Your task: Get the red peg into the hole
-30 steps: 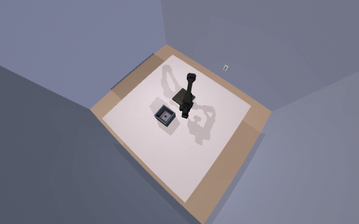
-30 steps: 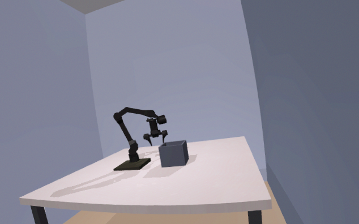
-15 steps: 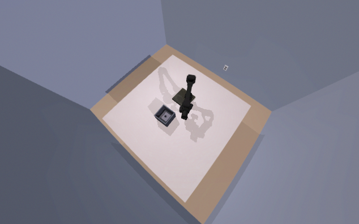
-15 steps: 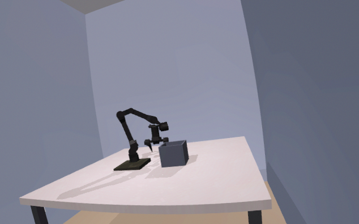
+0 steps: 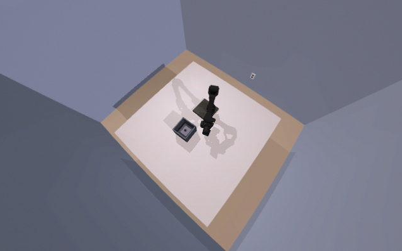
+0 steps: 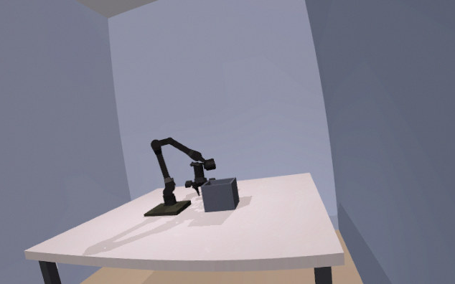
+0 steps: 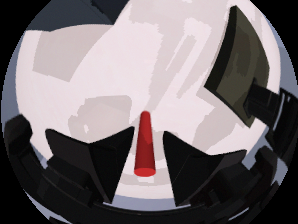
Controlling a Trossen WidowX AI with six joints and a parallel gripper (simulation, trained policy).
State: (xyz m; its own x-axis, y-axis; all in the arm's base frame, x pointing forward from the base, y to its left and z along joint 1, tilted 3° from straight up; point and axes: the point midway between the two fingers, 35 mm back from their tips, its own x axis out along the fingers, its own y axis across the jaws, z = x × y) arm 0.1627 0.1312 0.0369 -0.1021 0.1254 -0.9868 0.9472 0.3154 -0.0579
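The red peg point(image 7: 145, 147) stands upright between the two fingers in the wrist view, its near end toward the camera. My gripper point(image 7: 149, 132) is part open and points down around the peg, with a visible gap on each side. The peg is hidden in the top and exterior views. The open blue-grey box point(image 5: 180, 136) point(image 6: 218, 198) point(image 7: 65, 16) stands on the table beside the gripper and hides one finger in the exterior view. The plate point(image 5: 188, 128) at its bottom shows a small dark hole in the top view, with no peg in it.
The arm's dark base plate point(image 5: 200, 109) point(image 6: 154, 211) point(image 7: 240, 65) lies near the box and the gripper. The pale table point(image 5: 200, 190) point(image 6: 262, 240) carries everything, and shadows of the arm and box fall across it. Walls surround the table.
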